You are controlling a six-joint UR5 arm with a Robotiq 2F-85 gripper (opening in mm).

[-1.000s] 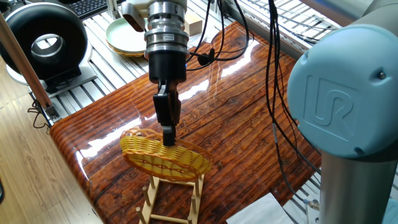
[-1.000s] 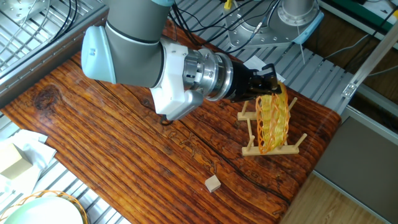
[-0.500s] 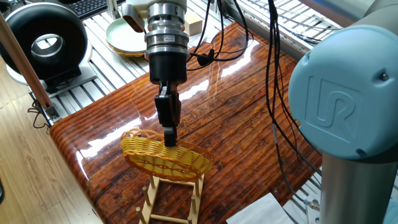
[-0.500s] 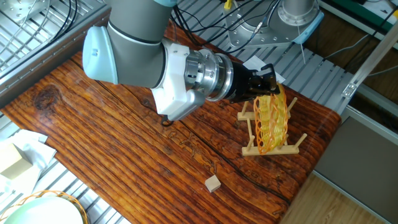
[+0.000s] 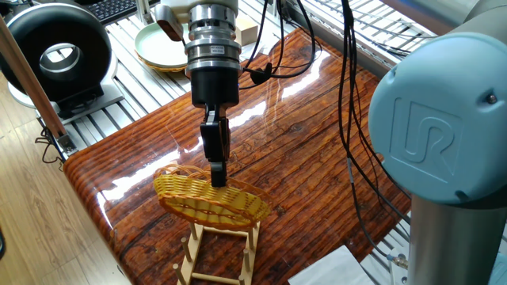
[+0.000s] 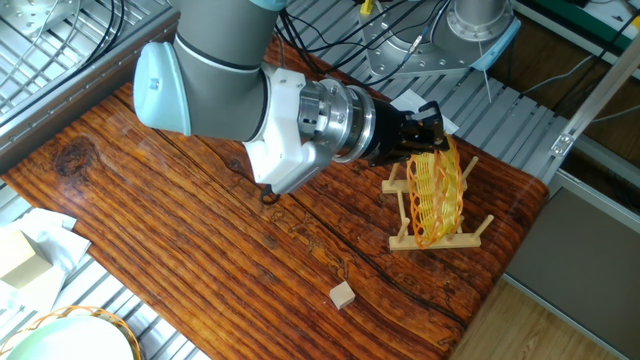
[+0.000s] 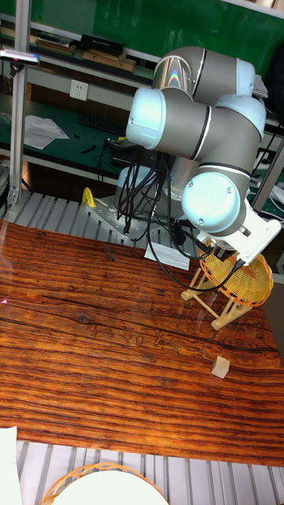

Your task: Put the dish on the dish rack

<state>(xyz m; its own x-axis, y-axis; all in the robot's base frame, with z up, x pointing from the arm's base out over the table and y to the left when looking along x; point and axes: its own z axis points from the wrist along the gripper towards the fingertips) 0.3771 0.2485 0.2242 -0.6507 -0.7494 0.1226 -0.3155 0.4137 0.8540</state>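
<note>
The dish (image 5: 207, 203), a yellow woven oval, stands on its edge between the pegs of the dish rack (image 5: 222, 261), a small light-wood frame near the table's corner. My gripper (image 5: 216, 176) comes down from above with its fingers close together, pinching the dish's upper rim. In the other fixed view the dish (image 6: 436, 195) is upright in the dish rack (image 6: 440, 238), with the gripper (image 6: 432, 125) at its top edge. The tall fixed view shows the dish (image 7: 241, 282) and dish rack (image 7: 214, 306); there the wrist hides the fingers.
A small wooden cube (image 6: 343, 294) lies on the table short of the rack. A pale green plate in a wicker holder (image 5: 158, 43) sits off the table's far side beside a black round device (image 5: 59, 51). The table edge (image 5: 91, 206) runs close to the rack. Cables (image 5: 348, 119) hang over the table.
The gripper and wrist have shifted only a few pixels. The dish stays in the same place on the rack, still held at its rim.
</note>
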